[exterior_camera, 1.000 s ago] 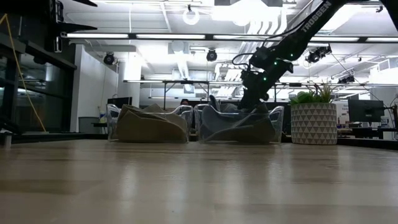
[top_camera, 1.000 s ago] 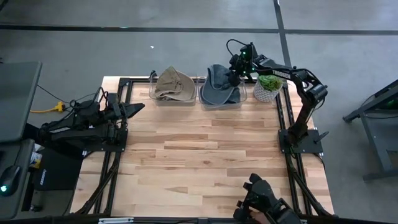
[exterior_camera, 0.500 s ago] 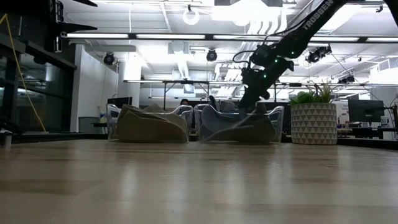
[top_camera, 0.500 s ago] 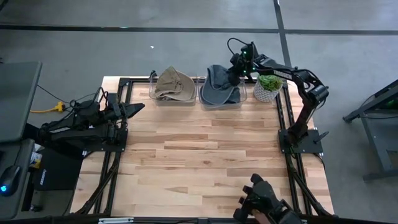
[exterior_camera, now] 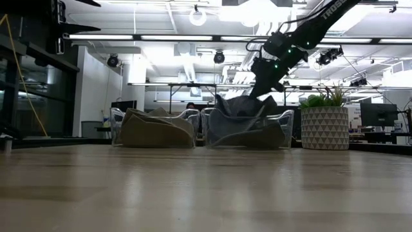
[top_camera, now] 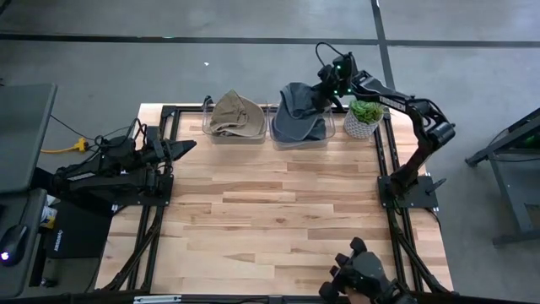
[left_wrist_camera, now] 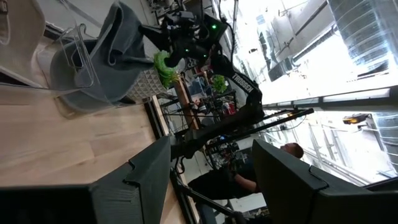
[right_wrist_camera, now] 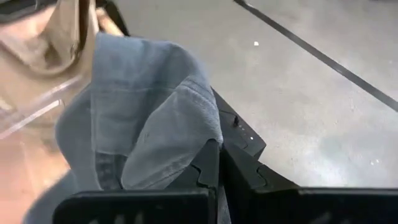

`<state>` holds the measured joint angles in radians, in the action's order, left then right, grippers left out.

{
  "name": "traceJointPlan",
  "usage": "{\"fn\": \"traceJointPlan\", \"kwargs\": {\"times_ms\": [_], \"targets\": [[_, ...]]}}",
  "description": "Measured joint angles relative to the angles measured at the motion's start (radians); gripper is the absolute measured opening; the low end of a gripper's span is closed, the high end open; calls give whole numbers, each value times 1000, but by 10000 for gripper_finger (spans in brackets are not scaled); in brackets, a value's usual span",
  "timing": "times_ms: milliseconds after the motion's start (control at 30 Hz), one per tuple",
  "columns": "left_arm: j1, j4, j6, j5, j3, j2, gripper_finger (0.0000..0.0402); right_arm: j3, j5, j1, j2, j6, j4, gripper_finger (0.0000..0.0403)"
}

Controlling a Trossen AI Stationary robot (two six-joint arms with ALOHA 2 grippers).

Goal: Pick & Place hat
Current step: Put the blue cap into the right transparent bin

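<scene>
The grey hat [top_camera: 297, 114] sits in the clear bin [top_camera: 302, 135] at the far edge of the desk [top_camera: 270, 228], toward the far right corner, with its crown pulled up above the bin rim. The right gripper [right_wrist_camera: 219, 163] has its jaws closed tight on a fold of the denim, as the right wrist view shows. This looks like the pick step, the lift just under way; much of the hat is inside the bin. Next the arm likely needs to raise the hat clear of the rim without dragging the bin, then carry it to its place. A tan hat [top_camera: 236, 114] lies in the neighbouring bin, a potted plant [top_camera: 364, 117] just beside the right arm. The left gripper [top_camera: 181, 149] waits open at the left edge.
</scene>
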<state>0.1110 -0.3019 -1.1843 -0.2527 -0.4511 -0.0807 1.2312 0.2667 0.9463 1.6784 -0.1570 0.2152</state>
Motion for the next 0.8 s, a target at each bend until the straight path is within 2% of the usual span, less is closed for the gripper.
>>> {"fn": "traceJointPlan", "kwargs": {"times_ms": [300,600,800], "targets": [[0,0,0,0,0,0,209,0,-114,-51,-68,307,49,1],[0,-14,-1,7,0,0,209,-2,-320,-176,-84,709,187,1],[0,-15,-2,36,0,0,209,-4,-432,-254,-84,837,256,0]]}}
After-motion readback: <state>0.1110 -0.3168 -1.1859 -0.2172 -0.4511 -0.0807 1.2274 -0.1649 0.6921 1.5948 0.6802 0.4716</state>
